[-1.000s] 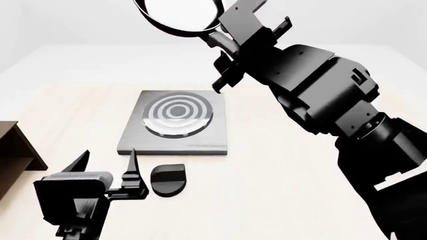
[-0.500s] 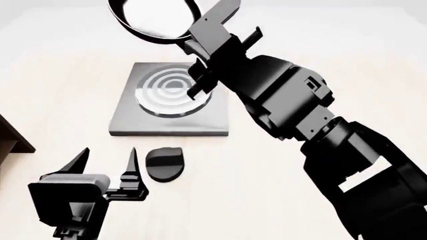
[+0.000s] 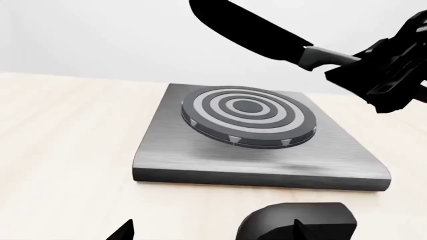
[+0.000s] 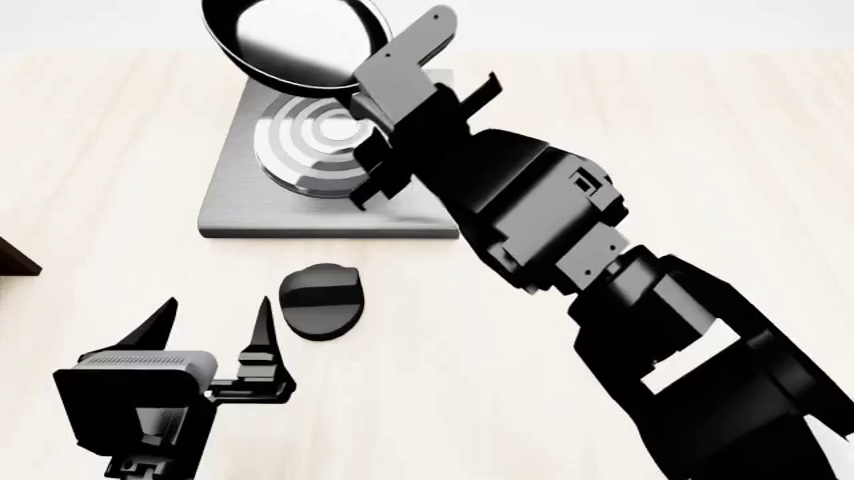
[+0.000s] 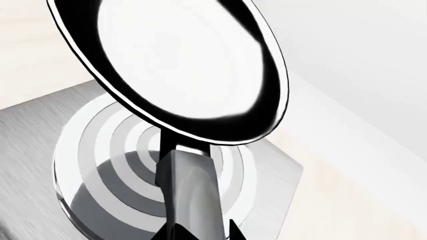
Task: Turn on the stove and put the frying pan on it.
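Observation:
The stove [image 4: 234, 205] is a grey metal slab with a ringed burner [image 4: 310, 150]; it also shows in the left wrist view [image 3: 253, 165] and right wrist view [image 5: 40, 130]. Its black knob [image 4: 320, 298] lies on the table in front of it, partly seen in the left wrist view [image 3: 287, 222]. My right gripper [image 4: 380, 95] is shut on the handle of the frying pan [image 4: 287, 40] and holds it tilted in the air above the burner's far side; its shiny inside fills the right wrist view [image 5: 180, 60]. My left gripper [image 4: 214, 325] is open and empty, just left of the knob.
A dark brown shelf corner [image 4: 11, 255] shows at the left edge. My right arm [image 4: 641, 310] crosses the table from the lower right toward the stove. The light wooden table [image 4: 694, 140] stretches right of the stove.
The right gripper has carried the pan down and left toward the burner. The view has shifted, so the stove sits higher in the picture. The left gripper has stayed put.

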Tool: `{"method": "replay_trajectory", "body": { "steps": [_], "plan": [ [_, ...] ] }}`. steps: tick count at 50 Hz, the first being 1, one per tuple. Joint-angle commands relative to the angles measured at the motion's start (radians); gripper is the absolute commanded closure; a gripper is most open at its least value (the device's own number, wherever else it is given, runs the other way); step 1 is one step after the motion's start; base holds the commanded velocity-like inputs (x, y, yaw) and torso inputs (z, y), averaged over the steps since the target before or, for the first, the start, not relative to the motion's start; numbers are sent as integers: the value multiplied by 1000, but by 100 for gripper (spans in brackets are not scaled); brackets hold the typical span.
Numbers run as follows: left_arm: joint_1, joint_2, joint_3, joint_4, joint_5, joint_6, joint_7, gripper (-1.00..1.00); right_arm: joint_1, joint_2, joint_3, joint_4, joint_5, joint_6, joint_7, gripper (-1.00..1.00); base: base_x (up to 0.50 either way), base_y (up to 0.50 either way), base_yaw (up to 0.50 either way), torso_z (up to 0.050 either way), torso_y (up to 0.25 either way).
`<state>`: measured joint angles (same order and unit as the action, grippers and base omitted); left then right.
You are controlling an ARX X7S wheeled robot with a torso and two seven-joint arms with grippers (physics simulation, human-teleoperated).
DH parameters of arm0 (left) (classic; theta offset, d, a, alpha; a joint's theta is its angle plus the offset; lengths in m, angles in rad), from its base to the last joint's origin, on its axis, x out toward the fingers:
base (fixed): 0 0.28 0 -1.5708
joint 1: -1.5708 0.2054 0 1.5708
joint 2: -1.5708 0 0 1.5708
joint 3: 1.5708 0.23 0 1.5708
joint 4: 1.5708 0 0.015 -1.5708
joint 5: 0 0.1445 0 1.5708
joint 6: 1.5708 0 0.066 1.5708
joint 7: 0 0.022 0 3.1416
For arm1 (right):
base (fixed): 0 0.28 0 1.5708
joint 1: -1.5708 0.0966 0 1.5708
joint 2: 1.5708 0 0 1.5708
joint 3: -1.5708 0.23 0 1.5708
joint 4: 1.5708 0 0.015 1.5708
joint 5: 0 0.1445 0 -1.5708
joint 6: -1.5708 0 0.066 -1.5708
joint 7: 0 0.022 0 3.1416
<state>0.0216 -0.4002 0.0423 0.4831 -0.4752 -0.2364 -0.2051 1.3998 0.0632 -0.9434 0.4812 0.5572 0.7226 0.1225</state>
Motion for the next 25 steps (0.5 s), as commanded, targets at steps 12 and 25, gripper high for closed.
{"method": "replay_trajectory", "body": {
  "steps": [12,25],
  "plan": [
    [1,0,1,-12,-2,5,-8,-100,12,-35,-9,78,-76,-69,28,100,0,0,0,0,1],
    [-3,-3,0,-14,-8,3,-14,-100,-8,-46,-48,168,-72,-126,30,100,0,0,0,0,1]
  ]
}}
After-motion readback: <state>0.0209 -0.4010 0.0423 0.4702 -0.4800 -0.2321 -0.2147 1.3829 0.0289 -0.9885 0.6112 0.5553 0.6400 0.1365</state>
